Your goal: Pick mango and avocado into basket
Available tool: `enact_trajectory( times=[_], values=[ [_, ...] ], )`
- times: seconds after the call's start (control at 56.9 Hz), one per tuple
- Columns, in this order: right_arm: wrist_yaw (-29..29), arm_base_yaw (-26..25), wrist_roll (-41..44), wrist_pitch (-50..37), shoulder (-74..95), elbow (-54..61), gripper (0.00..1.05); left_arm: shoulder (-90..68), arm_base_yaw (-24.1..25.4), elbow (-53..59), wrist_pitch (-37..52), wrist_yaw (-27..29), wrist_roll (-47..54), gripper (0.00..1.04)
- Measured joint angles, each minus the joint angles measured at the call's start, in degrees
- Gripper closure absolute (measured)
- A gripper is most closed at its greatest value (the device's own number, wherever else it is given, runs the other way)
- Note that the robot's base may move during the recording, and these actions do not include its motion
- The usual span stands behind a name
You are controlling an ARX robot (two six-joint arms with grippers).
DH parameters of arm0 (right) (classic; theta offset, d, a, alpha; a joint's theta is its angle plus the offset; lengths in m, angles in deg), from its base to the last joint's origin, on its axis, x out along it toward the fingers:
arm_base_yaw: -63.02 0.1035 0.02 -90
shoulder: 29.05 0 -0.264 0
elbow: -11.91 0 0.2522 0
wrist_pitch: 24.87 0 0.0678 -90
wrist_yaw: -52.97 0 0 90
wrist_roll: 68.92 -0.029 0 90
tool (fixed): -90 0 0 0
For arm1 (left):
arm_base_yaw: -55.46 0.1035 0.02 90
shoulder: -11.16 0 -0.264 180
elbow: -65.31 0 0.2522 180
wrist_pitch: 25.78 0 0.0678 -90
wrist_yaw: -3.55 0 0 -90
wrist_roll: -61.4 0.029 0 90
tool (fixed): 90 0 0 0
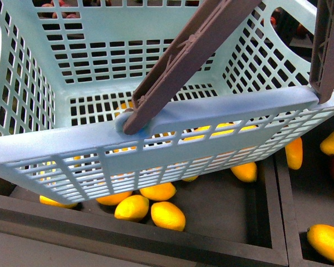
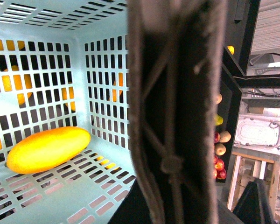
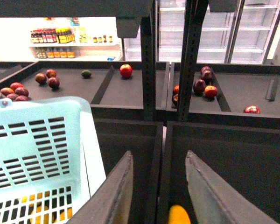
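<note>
Turquoise slotted plastic is filling most of the front view: the light turquoise plastic shopping basket (image 1: pixel 211 108) is hanging tilted above a dark tray (image 1: pixel 222 203) of short egg-shaped yellow fruits (image 1: pixel 167 216), and its grey-brown ribbed swing handle (image 1: pixel 195 53) is rising toward the upper edge. In the left wrist view that handle is sitting right against the camera and hiding the left gripper. Its jaw state cannot be read, though it is probably carrying the basket by this handle. The smooth, elongated yellow mango (image 2: pixel 49 149) is lying inside the basket against a slotted panel, so that half of the task is judged complete. Moving to the right arm, the right gripper (image 3: pixel 158 156) is standing with its two grey fingers spread and holding nothing. It is hovering over a lower dark bin, where a yellow fruit (image 3: pixel 178 214) is showing between the fingers. The small dark green avocado (image 3: pixel 86 73) is resting in a farther, higher shelf tray, near some dark red round fruits (image 3: pixel 50 79). It is lying well ahead of the spread fingers and offset toward the basket's side. Its long axis is too small to tell. The free right arm is therefore the one suited to reaching forward and upward for it.
</note>
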Motion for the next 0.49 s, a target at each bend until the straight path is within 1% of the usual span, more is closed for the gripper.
enact_trajectory(
  times=[0.035,0.053,0.176,0.492],
  values=[
    [-1.6,-0.9,0.2,-0.1,-0.8,0.9,0.81,0.0,0.0,0.0,0.0,-0.2,0.0,0.99],
    [-2.7,-1.7,0.4,-0.2,-1.7,1.8,0.86,0.0,0.0,0.0,0.0,-0.2,-0.1,0.99],
    [-2.8,-3.1,0.8,-0.4,-5.0,4.9,1.03,0.0,0.2,0.0,0.0,0.5,0.1,0.99],
    [-2.9,-3.2,1.1,1.9,-14.0,11.5,1.02,0.0,0.1,0.0,0.0,0.2,0.0,0.99]
  ],
)
